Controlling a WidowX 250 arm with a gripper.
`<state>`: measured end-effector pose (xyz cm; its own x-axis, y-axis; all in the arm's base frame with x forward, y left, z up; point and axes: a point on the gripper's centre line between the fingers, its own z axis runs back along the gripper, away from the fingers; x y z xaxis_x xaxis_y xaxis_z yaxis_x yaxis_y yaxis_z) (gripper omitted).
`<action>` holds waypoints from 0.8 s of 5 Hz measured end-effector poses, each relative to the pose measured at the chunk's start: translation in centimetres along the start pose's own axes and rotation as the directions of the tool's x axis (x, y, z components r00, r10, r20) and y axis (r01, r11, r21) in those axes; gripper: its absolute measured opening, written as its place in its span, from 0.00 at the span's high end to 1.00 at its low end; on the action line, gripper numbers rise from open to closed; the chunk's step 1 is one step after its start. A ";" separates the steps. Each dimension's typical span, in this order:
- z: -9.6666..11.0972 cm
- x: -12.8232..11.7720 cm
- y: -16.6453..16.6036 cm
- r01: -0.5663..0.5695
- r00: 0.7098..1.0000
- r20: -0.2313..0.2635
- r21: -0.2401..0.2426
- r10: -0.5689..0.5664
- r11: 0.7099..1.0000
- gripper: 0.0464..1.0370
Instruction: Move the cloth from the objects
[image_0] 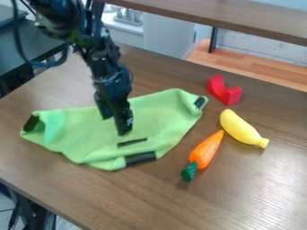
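The black gripper (116, 123) hangs down from the upper left over the middle of the green cloth (159, 114); whether it touches the cloth I cannot tell. The cloth lies spread and slightly rumpled on the brown table, with black patches at its corners and a short black strip near its front edge. Right of the cloth, apart from it, are a red curved block (225, 91), a yellow banana-like toy (241, 128) and an orange carrot with a green top (205, 150).
The brown table (252, 193) extends around the cloth and the toys. A raised wooden shelf (240, 20) runs across the top right behind the table. At the upper left stands a dark surface (30, 42), with a cable looping in front of it.
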<state>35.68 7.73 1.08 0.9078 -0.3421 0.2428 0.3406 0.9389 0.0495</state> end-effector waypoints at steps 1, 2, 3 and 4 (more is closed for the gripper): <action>-0.5 2.1 2.3 -0.068 0.998 0.000 0.002 0.068 0.998 0.04; -0.7 3.8 4.1 -0.112 0.994 0.008 0.008 0.112 0.994 0.04; -1.2 5.1 5.5 -0.153 0.988 -0.001 0.020 0.153 0.988 0.04; -1.3 5.3 6.0 -0.175 0.985 -0.009 0.016 0.175 0.985 0.04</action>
<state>42.85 11.46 1.37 0.9555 -0.1731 0.2389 0.1729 0.9847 0.0220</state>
